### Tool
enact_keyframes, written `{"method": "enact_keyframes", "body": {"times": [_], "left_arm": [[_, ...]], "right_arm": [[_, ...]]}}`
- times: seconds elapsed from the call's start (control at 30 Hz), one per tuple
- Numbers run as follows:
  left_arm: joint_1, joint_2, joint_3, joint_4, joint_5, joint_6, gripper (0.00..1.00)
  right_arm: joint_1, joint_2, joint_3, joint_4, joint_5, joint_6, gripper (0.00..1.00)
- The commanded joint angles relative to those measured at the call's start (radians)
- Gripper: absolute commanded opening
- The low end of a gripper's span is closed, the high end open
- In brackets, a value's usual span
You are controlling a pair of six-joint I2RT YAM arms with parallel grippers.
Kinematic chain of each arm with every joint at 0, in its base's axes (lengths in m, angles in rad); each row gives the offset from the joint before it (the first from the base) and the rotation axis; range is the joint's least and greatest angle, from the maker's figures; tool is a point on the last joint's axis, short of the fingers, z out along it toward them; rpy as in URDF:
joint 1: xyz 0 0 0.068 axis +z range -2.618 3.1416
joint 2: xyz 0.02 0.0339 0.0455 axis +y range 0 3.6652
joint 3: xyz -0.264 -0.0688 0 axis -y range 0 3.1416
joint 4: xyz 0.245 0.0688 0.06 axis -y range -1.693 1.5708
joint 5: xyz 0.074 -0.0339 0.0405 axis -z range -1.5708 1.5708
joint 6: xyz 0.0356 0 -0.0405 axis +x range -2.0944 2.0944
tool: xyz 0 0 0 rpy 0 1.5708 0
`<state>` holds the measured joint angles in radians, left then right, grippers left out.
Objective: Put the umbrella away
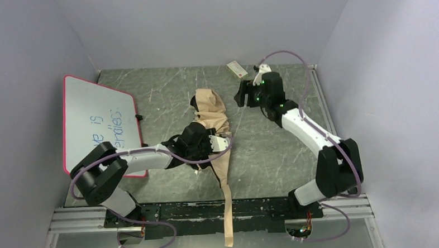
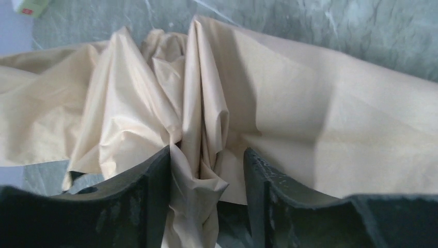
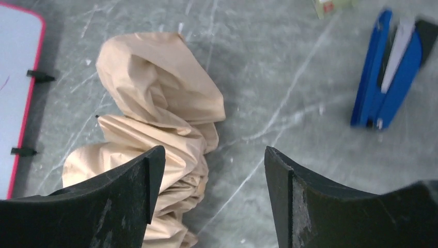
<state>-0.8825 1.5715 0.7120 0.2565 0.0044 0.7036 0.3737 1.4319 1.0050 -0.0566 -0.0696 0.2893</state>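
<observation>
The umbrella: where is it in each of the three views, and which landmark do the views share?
Top external: the umbrella lies at the centre of the picture, its strap hanging over the near edge.
Left wrist: the umbrella fills most of the frame, seen close.
Right wrist: the umbrella sits left of centre, bunched up.
Shared landmark: the grey marbled tabletop under it in all three.
</observation>
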Motion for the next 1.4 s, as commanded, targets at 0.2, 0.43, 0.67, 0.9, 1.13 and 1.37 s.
{"method": "enact_keyframes", "body": {"times": [0.2,0.43,0.67,0.9,1.13,1.37], "left_arm": [[-0.012,-0.247,0.000,0.000,0.017,-0.203,0.69],[-0.012,-0.489,-0.067,-0.083,-0.047,-0.421,0.70],[-0.011,-0.653,-0.132,-0.200,-0.120,-0.501,0.71],[-0.010,-0.691,-0.147,-0.249,-0.151,-0.507,0.72],[-0.009,-0.665,-0.120,-0.241,-0.216,-0.526,0.73],[-0.003,-0.644,-0.086,-0.234,-0.267,-0.540,0.74]], "right_arm": [[-0.053,0.293,0.357,-0.213,-0.597,-0.555,0.80],[-0.048,0.501,0.570,-0.426,-0.775,-0.793,0.88],[-0.038,0.686,0.740,-0.611,-0.861,-1.009,0.93],[0.007,0.790,0.855,-0.836,-0.891,-1.203,0.93],[0.083,0.752,0.711,-0.744,-0.748,-1.211,0.92],[0.121,0.724,0.549,-0.616,-0.580,-1.211,0.83]]}}
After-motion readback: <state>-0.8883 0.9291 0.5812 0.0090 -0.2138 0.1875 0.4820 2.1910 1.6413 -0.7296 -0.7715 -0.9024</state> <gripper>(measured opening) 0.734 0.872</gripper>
